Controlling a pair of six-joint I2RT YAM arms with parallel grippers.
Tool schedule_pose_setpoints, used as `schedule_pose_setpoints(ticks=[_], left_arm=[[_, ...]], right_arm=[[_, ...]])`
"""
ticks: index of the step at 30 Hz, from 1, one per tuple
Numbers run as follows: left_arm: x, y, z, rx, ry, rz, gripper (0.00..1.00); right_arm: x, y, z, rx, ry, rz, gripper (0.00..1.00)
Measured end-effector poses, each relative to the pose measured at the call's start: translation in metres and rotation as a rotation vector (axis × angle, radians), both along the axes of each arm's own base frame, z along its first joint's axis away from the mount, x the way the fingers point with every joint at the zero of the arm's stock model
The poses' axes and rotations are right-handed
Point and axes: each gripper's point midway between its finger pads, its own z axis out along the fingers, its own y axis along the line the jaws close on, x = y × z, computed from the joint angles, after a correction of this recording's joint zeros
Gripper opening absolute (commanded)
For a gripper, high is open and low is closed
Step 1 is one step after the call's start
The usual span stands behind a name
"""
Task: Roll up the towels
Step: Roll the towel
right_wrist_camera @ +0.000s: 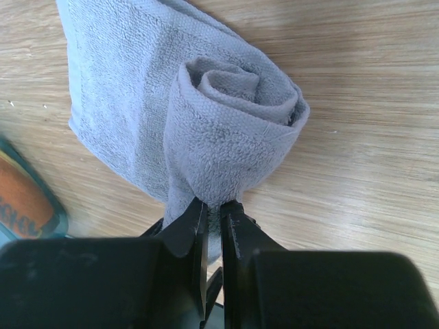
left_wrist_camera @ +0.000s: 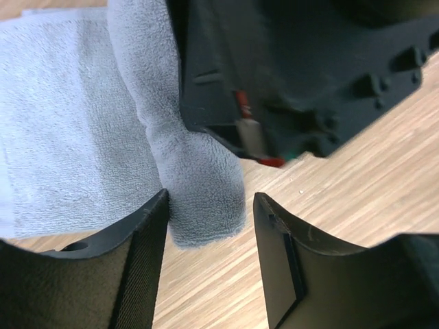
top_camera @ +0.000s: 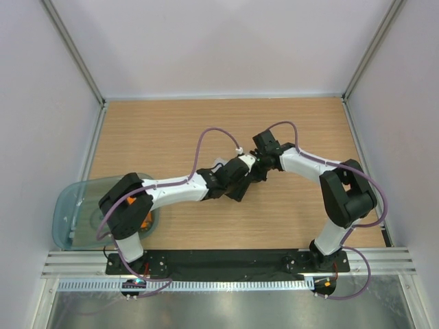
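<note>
Two towels are showing: one grey towel (right_wrist_camera: pixel 226 130) is lying half-rolled on the table (top_camera: pixel 171 130), and one orange towel (top_camera: pixel 147 219) is sitting in the single teal tub (top_camera: pixel 68 212). The right end effector (right_wrist_camera: pixel 214 209) is pinching the roll's edge, while the left end effector (left_wrist_camera: pixel 211 199) is standing released, straddling the roll's end.
</note>
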Motion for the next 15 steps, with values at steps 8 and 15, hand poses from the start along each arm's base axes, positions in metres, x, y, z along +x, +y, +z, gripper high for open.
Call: schedule_pose_setpoints(ticks=[8, 15], left_arm=[[-0.001, 0.001, 0.004, 0.087, -0.130, 0.020, 0.59], [0.002, 0.005, -0.007, 0.136, -0.159, 0.045, 0.51]], right_arm=[[0.000, 0.002, 0.004, 0.010, 0.000, 0.010, 0.01], [-0.002, 0.004, 0.005, 0.022, 0.007, 0.019, 0.01]])
